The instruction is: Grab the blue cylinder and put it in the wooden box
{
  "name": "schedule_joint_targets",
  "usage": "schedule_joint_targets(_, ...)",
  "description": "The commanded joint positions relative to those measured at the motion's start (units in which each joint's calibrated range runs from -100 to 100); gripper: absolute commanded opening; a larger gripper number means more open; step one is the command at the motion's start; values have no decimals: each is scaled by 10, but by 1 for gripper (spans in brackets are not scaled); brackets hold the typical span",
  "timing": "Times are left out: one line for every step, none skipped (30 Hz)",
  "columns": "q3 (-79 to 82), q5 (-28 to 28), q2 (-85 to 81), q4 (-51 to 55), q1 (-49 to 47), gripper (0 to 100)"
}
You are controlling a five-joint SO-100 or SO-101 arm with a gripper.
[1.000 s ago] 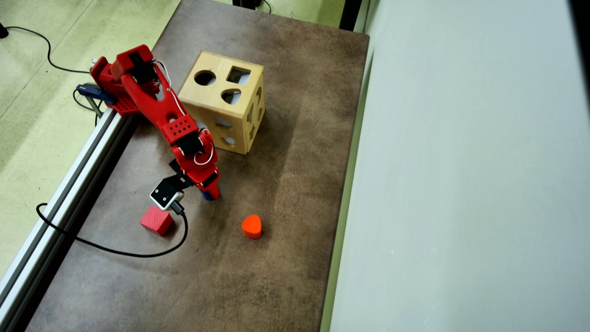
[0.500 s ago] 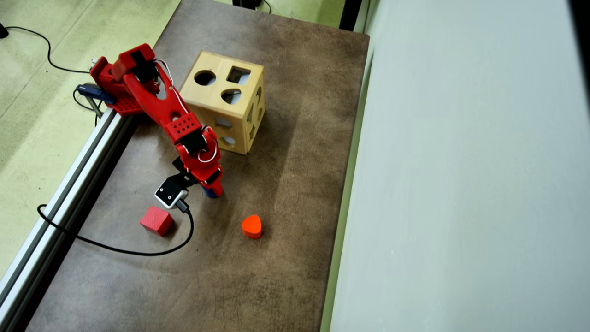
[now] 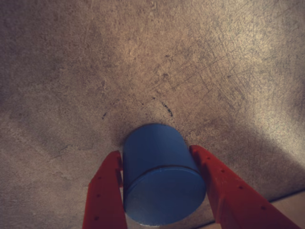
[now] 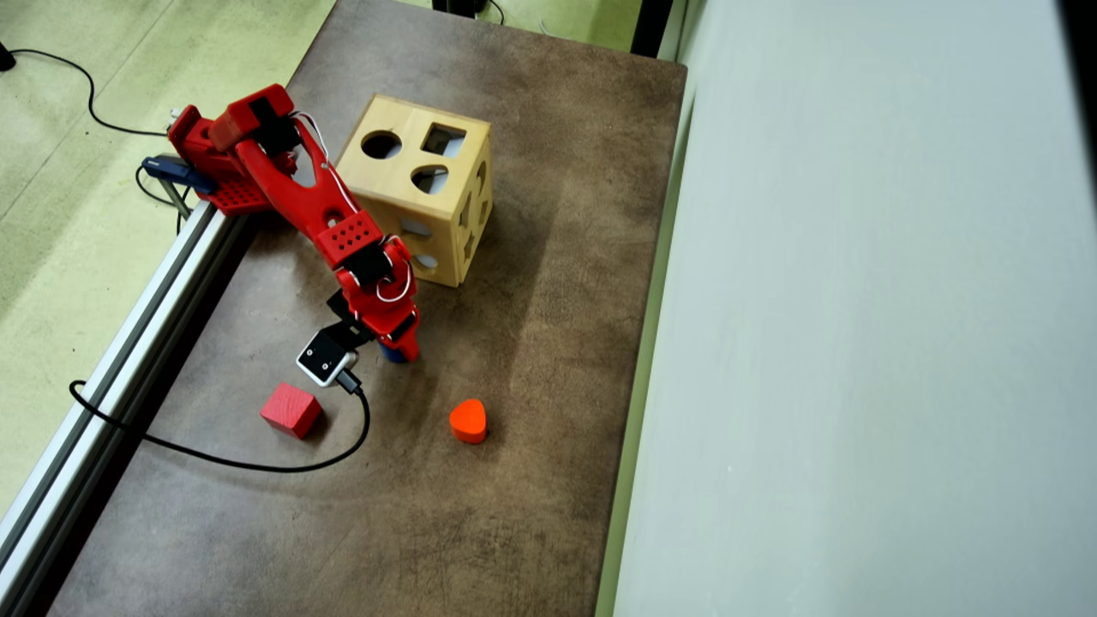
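Gripper (image 3: 159,191) clamps blue cylinder (image 3: 159,176), clear in wrist view, nearly hidden overhead (image 4: 392,351)

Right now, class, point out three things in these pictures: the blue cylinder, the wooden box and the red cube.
blue cylinder (image 3: 159,157), wrist view, on its curved side between the red fingers.
wooden box (image 4: 403,167), overhead view, on bare wood of its top face among the holes.
red cube (image 4: 291,408), overhead view, on its top face.

The whole table (image 4: 480,514) is being viewed from high above by the overhead camera. The wrist camera (image 4: 326,357) is being carried close to the tabletop, facing down along the gripper (image 3: 162,191). The blue cylinder (image 3: 159,162) and surrounding brown surface are being shared by both views.
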Motion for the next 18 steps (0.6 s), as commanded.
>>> schedule_joint_targets(-11, 2, -13, 1, -4, 22)
schedule_joint_targets(-11, 2, -13, 2, -4, 22)
schedule_joint_targets(-11, 2, -13, 2, -3, 22)
schedule_joint_targets(-11, 2, -13, 2, -2, 22)
schedule_joint_targets(-10, 2, -14, 3, 0, 22)
schedule_joint_targets(-10, 2, -14, 3, 1, 22)
schedule_joint_targets(-10, 2, -14, 3, 2, 22)
schedule_joint_targets(-10, 2, -14, 3, 3, 22)
schedule_joint_targets(-10, 2, -14, 3, 3, 22)
schedule_joint_targets(-10, 2, -14, 3, 3, 22)
schedule_joint_targets(-10, 2, -14, 3, 3, 22)
schedule_joint_targets(-10, 2, -14, 3, 3, 22)
schedule_joint_targets(-10, 2, -14, 3, 3, 22)
schedule_joint_targets(-10, 2, -15, 3, 3, 22)
schedule_joint_targets(-12, 2, -15, 3, 4, 22)
schedule_joint_targets(-12, 2, -15, 3, 4, 22)
schedule_joint_targets(-11, 2, -17, 3, 4, 22)
schedule_joint_targets(-9, 2, -25, 3, 2, 22)
